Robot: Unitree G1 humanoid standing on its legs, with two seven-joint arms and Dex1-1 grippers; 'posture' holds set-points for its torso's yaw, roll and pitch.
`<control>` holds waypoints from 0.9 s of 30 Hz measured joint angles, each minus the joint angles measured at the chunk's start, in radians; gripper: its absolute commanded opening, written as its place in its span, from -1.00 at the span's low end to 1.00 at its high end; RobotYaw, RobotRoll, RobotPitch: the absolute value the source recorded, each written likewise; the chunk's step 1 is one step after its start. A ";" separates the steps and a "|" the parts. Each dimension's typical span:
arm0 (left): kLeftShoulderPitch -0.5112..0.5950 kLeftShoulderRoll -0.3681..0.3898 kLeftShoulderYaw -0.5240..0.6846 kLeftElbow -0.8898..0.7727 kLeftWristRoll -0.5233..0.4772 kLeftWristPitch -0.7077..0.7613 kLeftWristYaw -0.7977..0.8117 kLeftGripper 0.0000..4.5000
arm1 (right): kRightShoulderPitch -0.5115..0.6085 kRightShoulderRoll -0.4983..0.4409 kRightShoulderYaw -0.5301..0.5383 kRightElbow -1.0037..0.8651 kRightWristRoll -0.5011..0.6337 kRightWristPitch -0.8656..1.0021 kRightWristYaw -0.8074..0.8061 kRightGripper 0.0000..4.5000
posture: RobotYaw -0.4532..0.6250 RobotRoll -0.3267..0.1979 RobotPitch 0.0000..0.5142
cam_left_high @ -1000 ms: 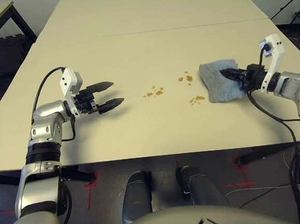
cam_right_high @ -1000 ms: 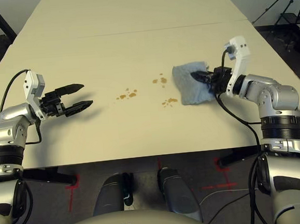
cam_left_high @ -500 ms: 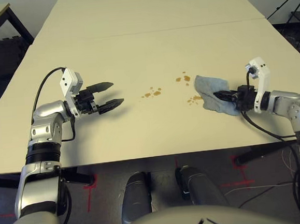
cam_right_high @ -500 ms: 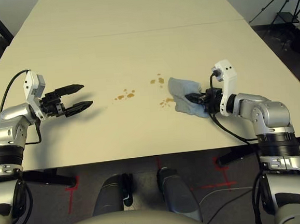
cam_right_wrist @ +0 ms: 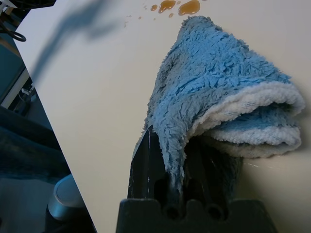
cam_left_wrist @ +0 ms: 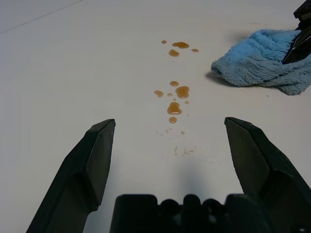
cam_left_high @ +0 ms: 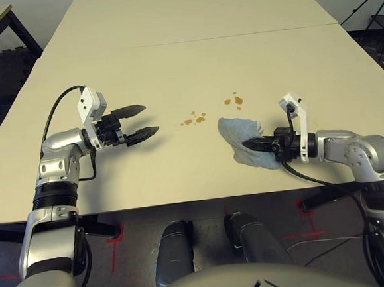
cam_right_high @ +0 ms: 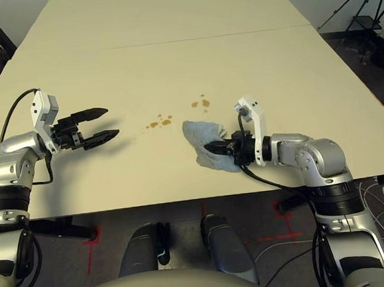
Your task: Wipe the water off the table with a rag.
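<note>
Roughly partway through, the wiping looks begun but unfinished: the right hand [cam_left_high: 248,144], clenched on the fuzzy light blue terry rag [cam_left_high: 239,130], presses it bunched onto the pale beige table [cam_left_high: 172,65], just beside the spill. Two clusters of small amber water droplets [cam_left_high: 195,120] lie uncovered on the table beyond the rag. The left hand [cam_left_high: 151,119] hangs released, well apart
</note>
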 measured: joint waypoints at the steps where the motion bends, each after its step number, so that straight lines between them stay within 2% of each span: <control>1: 0.000 0.000 0.000 0.000 0.000 0.000 0.000 1.00 | -0.001 0.000 -0.002 0.009 -0.003 -0.012 -0.005 -0.98 | -0.50 0.25 -0.47; 4: 0.000 -0.001 -0.001 0.000 0.001 0.000 0.000 1.00 | -0.009 -0.028 -0.005 0.063 -0.029 -0.065 -0.014 -0.98 | -0.51 0.25 -0.48; 10: 0.000 -0.002 -0.002 0.002 0.006 -0.002 0.000 1.00 | -0.057 -0.151 -0.011 0.199 -0.077 -0.152 0.005 -0.99 | -0.52 0.25 -0.50; 16: -0.010 -0.007 -0.002 0.032 0.010 -0.010 0.000 1.00 | -0.116 -0.241 -0.079 0.348 -0.110 -0.210 0.012 -0.99 | -0.53 0.25 -0.51; 22: -0.013 -0.011 -0.004 0.040 0.012 -0.022 -0.001 1.00 | -0.246 -0.248 -0.234 0.449 -0.060 -0.201 -0.005 -0.99 | -0.54 0.25 -0.54; 27: -0.017 -0.013 -0.008 0.048 0.014 -0.031 -0.002 1.00 | -0.357 -0.180 -0.320 0.462 -0.010 -0.182 -0.055 -0.99 | -0.54 0.25 -0.55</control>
